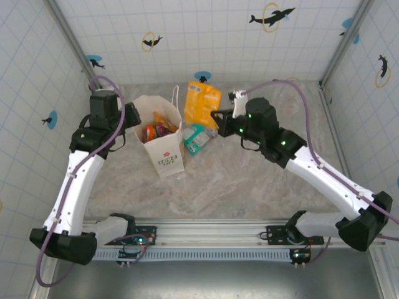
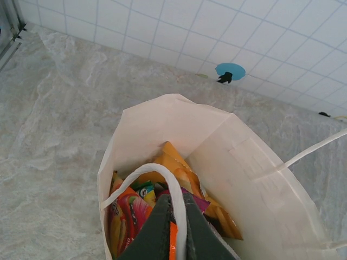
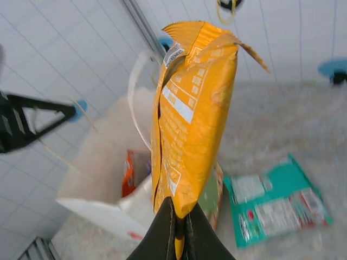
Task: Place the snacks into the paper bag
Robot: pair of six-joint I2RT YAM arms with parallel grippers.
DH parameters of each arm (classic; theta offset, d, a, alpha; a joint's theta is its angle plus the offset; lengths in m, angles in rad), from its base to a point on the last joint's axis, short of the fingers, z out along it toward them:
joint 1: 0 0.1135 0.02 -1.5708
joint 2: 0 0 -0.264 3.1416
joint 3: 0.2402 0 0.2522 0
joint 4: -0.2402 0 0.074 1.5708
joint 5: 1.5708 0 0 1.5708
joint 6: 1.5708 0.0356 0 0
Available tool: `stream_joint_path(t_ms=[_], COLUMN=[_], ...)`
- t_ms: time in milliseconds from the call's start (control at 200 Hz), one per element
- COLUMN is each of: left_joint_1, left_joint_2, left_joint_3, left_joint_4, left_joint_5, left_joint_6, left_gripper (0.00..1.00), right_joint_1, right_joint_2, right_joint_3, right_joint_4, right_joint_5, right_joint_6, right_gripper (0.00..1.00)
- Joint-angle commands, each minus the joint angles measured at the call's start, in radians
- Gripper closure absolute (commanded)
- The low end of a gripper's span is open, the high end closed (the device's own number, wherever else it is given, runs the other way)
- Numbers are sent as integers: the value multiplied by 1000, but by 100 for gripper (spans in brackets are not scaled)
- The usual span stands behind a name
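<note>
– The left jaws are closed, and the near cord handle [image 2: 142, 174] of the paper bag [image 1: 167, 156] runs down between their two dark fingers [image 2: 157, 227], so they look clamped on that cord.

– And the right jaws?

– Pressed together on the bottom edge of an orange-yellow packet [image 3: 192, 119]. The packet stands up from them with its crimped seam on top (the side with the white label panel faces the wrist camera).

– Where is that packet compared with the bag?

– Seen from above, it is just right of the bag's mouth and a little farther back, over the worktop [image 1: 249, 180].

– And the bag itself?

– It stands upright on the worktop, left of centre, with its mouth open and its red logo on the near side. The left jaws are at its left rim. The other handle [image 2: 314, 149] juts free from the opposite wall.

– Is anything inside?

– Several snacks. An orange packet [image 2: 176, 162] leans toward the far wall, a red-orange packet [image 2: 127, 214] is at the left, and a purple sliver [image 2: 199, 201] shows beside the fingers.

– What is on the worktop?

– A teal packet [image 3: 276, 203] lies flat just right of the bag, nearer than the held packet. Whether it touches the bag cannot be told.
</note>
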Motion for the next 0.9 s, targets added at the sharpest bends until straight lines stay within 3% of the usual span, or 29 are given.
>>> stream_joint_path(t_ms=[0,360,896], left_joint_1=[3,4,3], left_joint_2=[7,17,20], left_joint_3=[38,42,40], left_joint_4=[-17,-17,-9], left_joint_5=[-19,-23,-24], left_joint_6=[10,10,15], left_gripper=[92,92,92], right_joint_1=[-2,60,122], right_joint_2=[42,171,365], right_joint_3=[93,233,348], right_joint_4=[61,297,327], right_joint_5=[9,-43,-48], right_joint_6=[-104,-182,-193], right_gripper=[100,100,100])
